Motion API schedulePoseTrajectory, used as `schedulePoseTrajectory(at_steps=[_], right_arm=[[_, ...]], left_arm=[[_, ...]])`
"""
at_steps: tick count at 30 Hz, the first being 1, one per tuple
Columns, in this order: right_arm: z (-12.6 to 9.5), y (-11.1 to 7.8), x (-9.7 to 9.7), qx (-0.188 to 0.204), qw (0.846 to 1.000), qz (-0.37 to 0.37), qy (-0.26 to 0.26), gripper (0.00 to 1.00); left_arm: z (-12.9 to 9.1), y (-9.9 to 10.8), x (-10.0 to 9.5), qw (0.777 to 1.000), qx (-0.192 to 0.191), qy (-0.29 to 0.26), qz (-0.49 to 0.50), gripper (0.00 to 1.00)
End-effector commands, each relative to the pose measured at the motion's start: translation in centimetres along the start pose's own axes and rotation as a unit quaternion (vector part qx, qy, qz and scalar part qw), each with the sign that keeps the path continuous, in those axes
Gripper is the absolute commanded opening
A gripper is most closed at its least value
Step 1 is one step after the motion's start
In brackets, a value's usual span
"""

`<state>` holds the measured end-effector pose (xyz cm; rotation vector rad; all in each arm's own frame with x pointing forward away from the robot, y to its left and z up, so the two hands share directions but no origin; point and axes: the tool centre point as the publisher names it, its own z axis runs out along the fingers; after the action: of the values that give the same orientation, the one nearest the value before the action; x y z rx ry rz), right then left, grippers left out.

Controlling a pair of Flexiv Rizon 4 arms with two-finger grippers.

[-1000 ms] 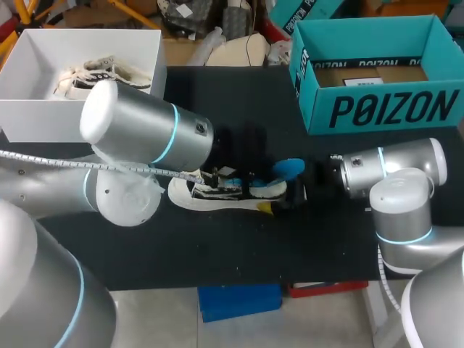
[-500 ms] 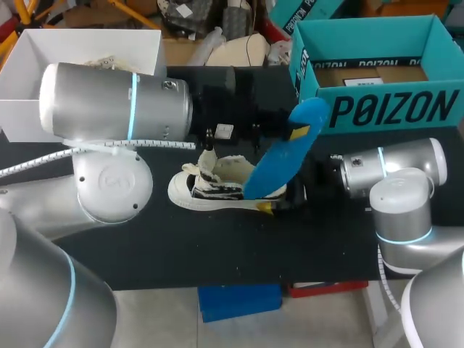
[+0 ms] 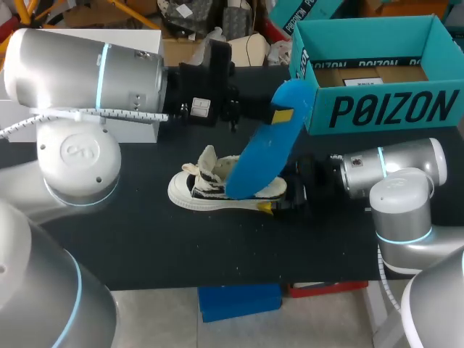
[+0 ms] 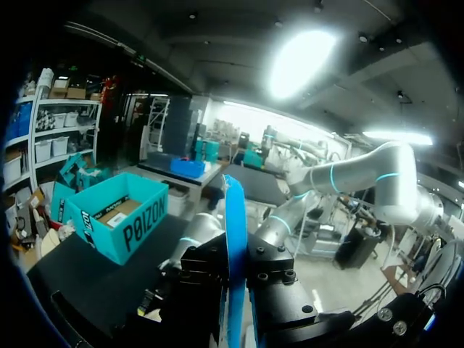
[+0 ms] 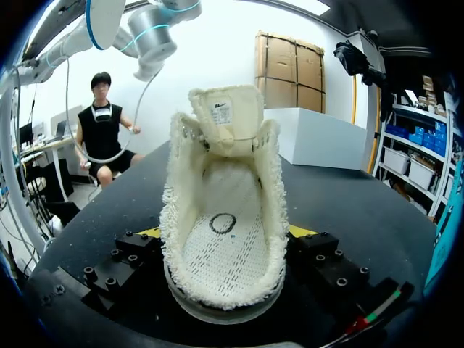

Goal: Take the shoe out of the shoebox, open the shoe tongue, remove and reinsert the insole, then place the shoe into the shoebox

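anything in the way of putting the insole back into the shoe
Nothing visible. The insole hangs in the left gripper over the shoe. The right wrist view shows the tongue folded back and the shoe's inside empty. The right gripper holds the shoe from outside.

table [image 3: 217, 246]: black top | white box [image 5: 319, 138]: standing on its far-left corner
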<state>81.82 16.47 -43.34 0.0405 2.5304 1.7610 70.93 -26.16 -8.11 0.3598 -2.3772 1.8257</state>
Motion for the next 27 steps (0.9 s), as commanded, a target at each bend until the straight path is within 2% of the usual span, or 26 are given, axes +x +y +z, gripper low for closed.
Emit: schedulePoseTrajectory(at_steps=[1, 2, 4, 6, 11, 18, 20, 27], right_arm=[[0.2, -0.1, 0.0, 0.001, 1.0, 0.0, -0.001, 0.0], [0.2, -0.1, 0.0, 0.001, 1.0, 0.0, -0.001, 0.0], [0.2, -0.1, 0.0, 0.001, 1.0, 0.0, -0.001, 0.0], [0.2, -0.1, 0.0, 0.001, 1.0, 0.0, -0.001, 0.0], [0.2, -0.1, 0.0, 0.001, 1.0, 0.0, -0.001, 0.0], [0.2, -0.1, 0.0, 0.001, 1.0, 0.0, -0.001, 0.0], [0.2, -0.1, 0.0, 0.001, 1.0, 0.0, -0.001, 0.0], [0.2, -0.1, 0.0, 0.001, 1.0, 0.0, -0.001, 0.0]], left_arm=[[-1.3, 0.2, 0.2, 1.0, 0.0, 0.0, 0.001, 0.0], [-1.3, 0.2, 0.2, 1.0, 0.0, 0.0, 0.001, 0.0], [-2.3, 0.7, 0.8, 0.996, 0.055, -0.001, -0.068, 0.0], [-3.1, 0.5, 1.4, 0.993, 0.078, -0.004, -0.085, 0.0], [-5.1, -2.0, 2.5, 0.984, 0.144, -0.012, -0.107, 0.0], [-7.0, -5.3, 3.6, 0.976, 0.183, 0.004, -0.115, 0.0], [-7.4, -6.2, 3.9, 0.978, 0.181, 0.005, -0.102, 0.0], [-8.8, -9.4, 5.5, 0.972, 0.213, 0.033, -0.09, 0.0]])
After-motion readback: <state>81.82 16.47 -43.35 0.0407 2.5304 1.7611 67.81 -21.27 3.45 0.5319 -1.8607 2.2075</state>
